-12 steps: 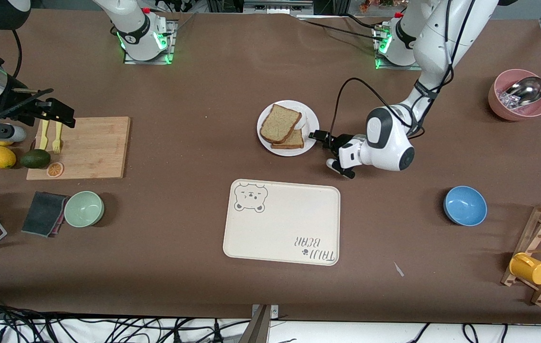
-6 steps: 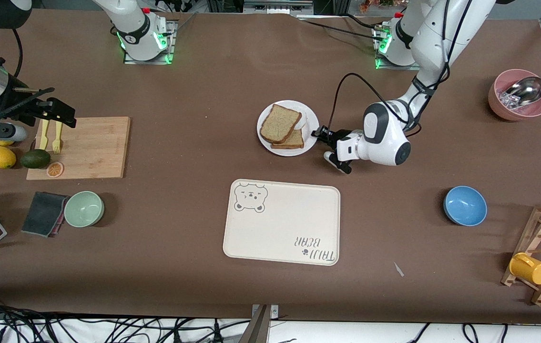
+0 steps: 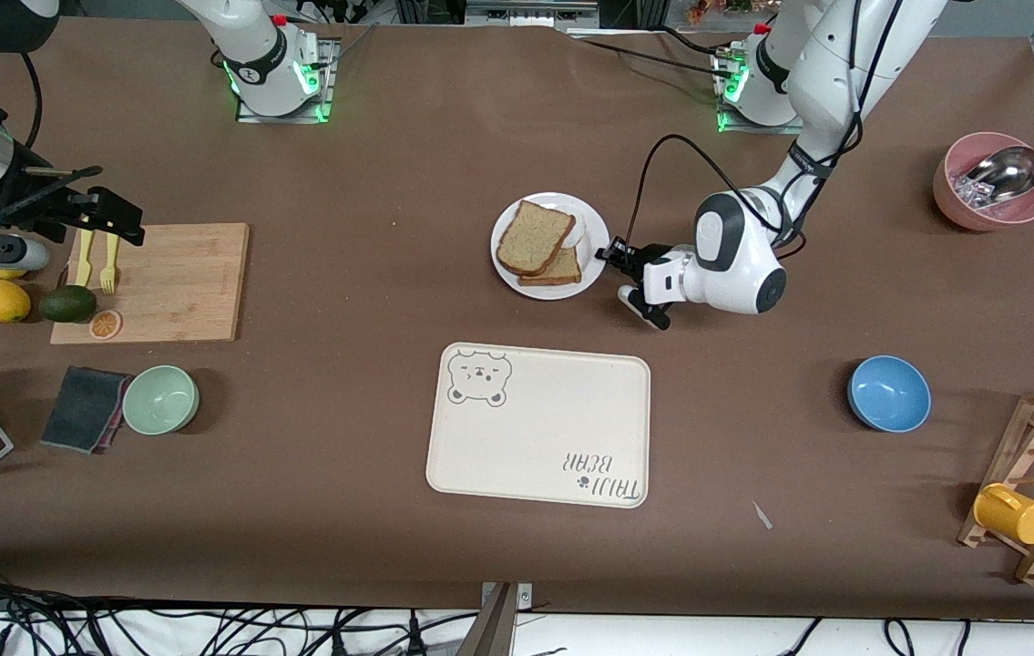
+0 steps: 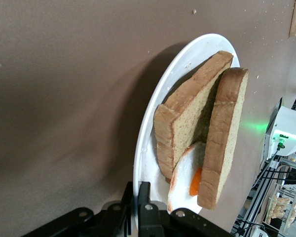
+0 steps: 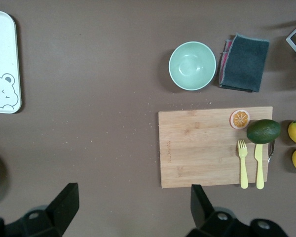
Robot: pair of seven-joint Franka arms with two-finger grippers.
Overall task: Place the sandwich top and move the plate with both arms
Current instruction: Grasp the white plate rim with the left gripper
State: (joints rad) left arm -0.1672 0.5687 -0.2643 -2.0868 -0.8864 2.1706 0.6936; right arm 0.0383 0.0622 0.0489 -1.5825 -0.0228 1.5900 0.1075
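Observation:
The white plate sits mid-table with a sandwich on it. The sandwich top is a tan slice lying tilted over a fried egg and the second slice. My left gripper is low at the plate's rim, on the side toward the left arm's end, and is shut on that rim. In the left wrist view its fingers pinch the plate, with the sandwich top over the egg. My right gripper waits open over the cutting board's edge, and it also shows in the right wrist view.
The cream bear tray lies nearer the front camera than the plate. A blue bowl, a pink bowl with a scoop and a wooden rack stand toward the left arm's end. The cutting board and a green bowl are toward the right arm's end.
My left hand has edged in toward the plate's rim and settled there. The plate, the sandwich and the right arm have not moved.

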